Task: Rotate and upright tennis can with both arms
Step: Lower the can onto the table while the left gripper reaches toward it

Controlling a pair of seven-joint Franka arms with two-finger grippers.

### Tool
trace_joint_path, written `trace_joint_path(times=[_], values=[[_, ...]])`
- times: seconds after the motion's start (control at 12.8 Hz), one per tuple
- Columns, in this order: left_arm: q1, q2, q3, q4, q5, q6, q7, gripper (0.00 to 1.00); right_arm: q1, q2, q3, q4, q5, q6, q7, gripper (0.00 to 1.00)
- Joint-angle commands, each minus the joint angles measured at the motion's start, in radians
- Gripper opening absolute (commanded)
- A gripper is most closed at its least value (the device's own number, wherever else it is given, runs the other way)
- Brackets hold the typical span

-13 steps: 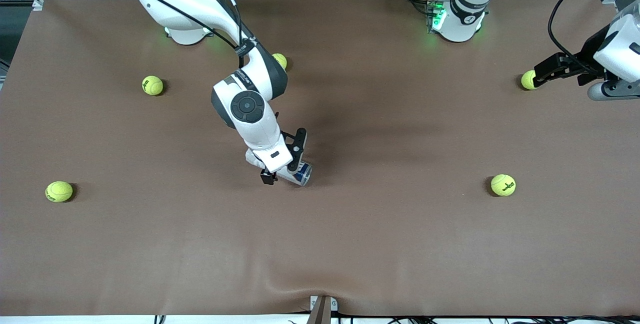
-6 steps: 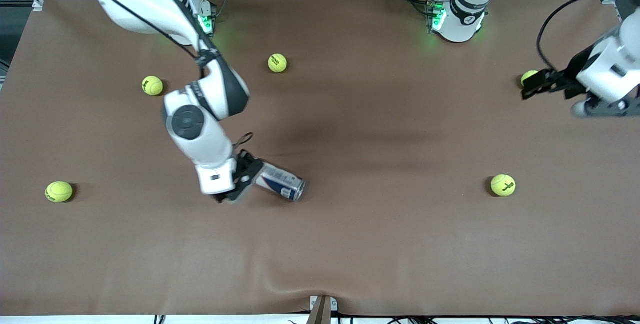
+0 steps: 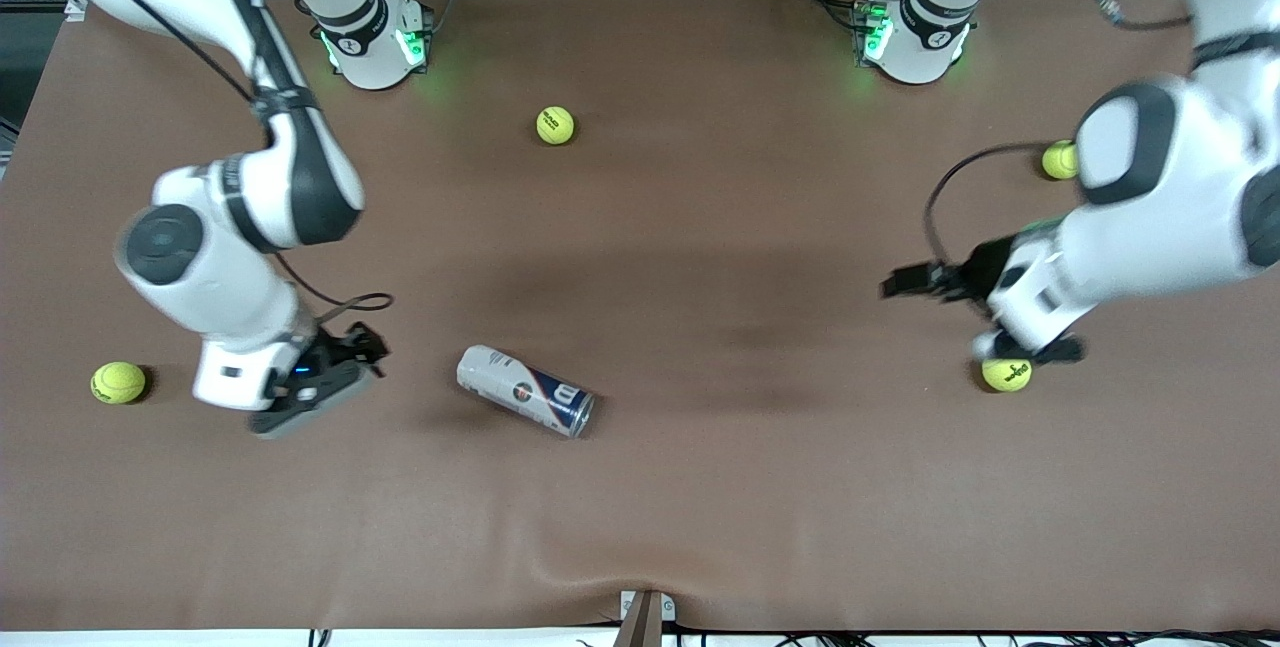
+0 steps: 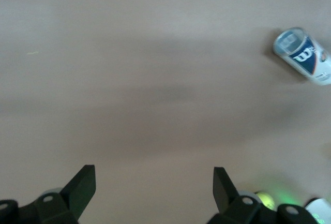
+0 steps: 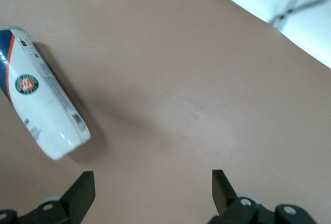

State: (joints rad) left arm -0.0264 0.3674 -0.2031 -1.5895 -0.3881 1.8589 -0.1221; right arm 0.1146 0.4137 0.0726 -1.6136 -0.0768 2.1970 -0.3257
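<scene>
The tennis can (image 3: 525, 392) lies on its side on the brown table near the middle, silver rim end nearer the front camera. Nothing holds it. My right gripper (image 3: 365, 352) is open and empty, high over the table beside the can's white end, toward the right arm's end. In the right wrist view the can (image 5: 41, 94) lies apart from the open gripper (image 5: 151, 193). My left gripper (image 3: 900, 282) is open and empty over bare table toward the left arm's end, pointing mostly down. In the left wrist view the can (image 4: 305, 56) is well clear of the open gripper (image 4: 152, 188).
Yellow-green tennis balls lie about: one near the bases (image 3: 555, 124), one at the right arm's end (image 3: 118, 382), one under the left wrist (image 3: 1005, 374), one by the left forearm (image 3: 1058, 159). The table's edge (image 5: 258, 19) shows in the right wrist view.
My right gripper let go of the can and drew back toward the right arm's end. The can now lies freed, a little nearer the front camera. My left arm swung in toward the can.
</scene>
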Motion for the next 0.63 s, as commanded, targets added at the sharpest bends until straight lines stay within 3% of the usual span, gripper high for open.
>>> trace_joint_path(times=[0.0,0.55], values=[[-0.09,0.149,0.002,0.109,-0.064,0.109,-0.028,1.0,-0.051,-0.099,0.019,-0.031,0.008,-0.11,0.069,1.0],[-0.312,0.447,0.001,0.27,-0.314,0.603,-0.113,1.0,-0.17,-0.148,0.018,0.021,0.006,-0.336,0.184,1.0]])
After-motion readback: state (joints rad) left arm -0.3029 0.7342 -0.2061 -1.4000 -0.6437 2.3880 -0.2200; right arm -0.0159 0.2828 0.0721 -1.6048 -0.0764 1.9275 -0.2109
